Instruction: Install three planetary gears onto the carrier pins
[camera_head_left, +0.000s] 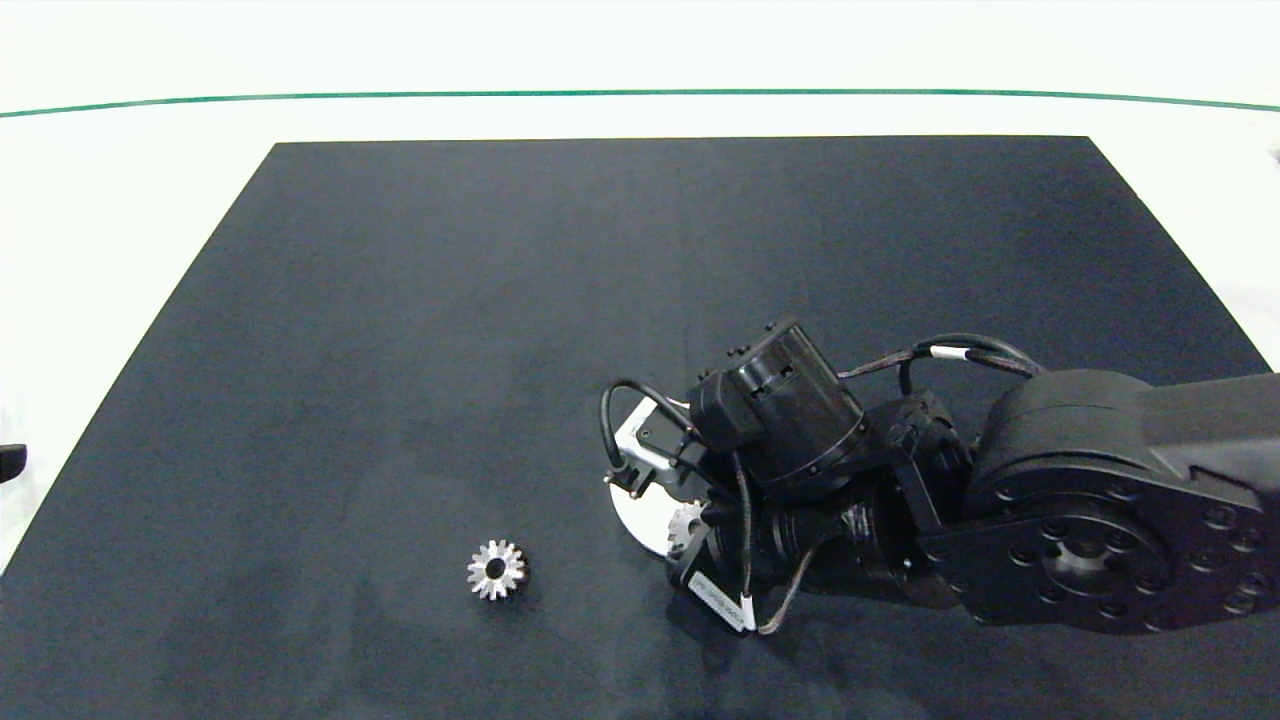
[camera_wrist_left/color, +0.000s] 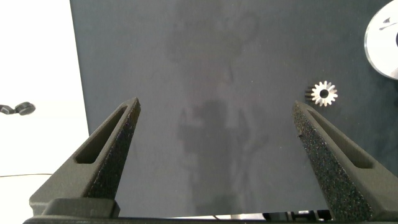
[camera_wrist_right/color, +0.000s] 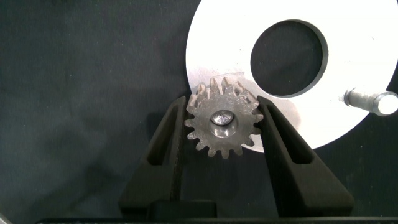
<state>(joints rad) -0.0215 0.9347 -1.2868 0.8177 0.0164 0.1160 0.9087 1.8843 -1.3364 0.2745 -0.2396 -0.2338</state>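
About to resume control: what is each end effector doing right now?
Left end effector: open, empty, above the mat.
Right end effector: closed on a planetary gear, a carrier pin showing in its hole, at the white disc.

No readable text or markings anywhere.

Gears: two are showing, one lying loose on the mat, one sitting on a peg (between grey fingers)
Discs: one
Free pegs: two are standing
Mats: one
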